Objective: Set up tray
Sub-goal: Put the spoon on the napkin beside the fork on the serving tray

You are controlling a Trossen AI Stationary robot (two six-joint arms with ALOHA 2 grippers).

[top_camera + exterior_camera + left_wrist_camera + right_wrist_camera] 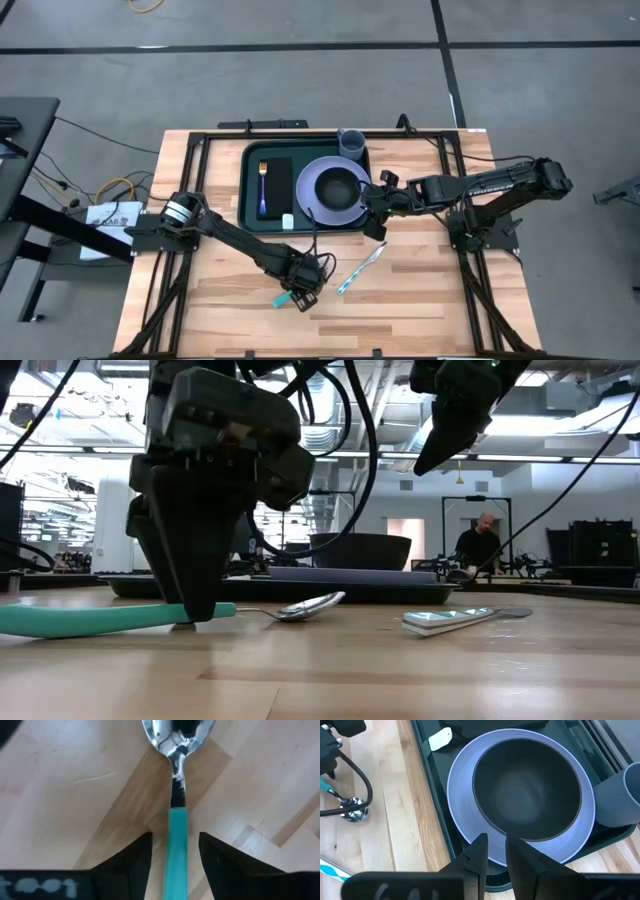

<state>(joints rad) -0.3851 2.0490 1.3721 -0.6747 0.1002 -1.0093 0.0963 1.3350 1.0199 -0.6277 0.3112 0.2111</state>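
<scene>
I get even, bright overhead light on the surface (420, 290), with soft shadows. Ceiling lights (560, 428) glare behind the low view. The spoon (176, 795) handle blurs close to my left wrist camera.

Two dark jointed arms, black looping cables, black wedge-shaped fingers (131, 862) — white lettering.

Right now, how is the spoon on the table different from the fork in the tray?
The spoon lies on the bare wooden table, outside the tray; the fork rests inside the tray on a black rectangle. The spoon's handle is teal, the fork's is blue. The left hand has its fingers open on either side of the spoon's handle, while no hand is at the fork. Both are cutlery with coloured handles.
</scene>
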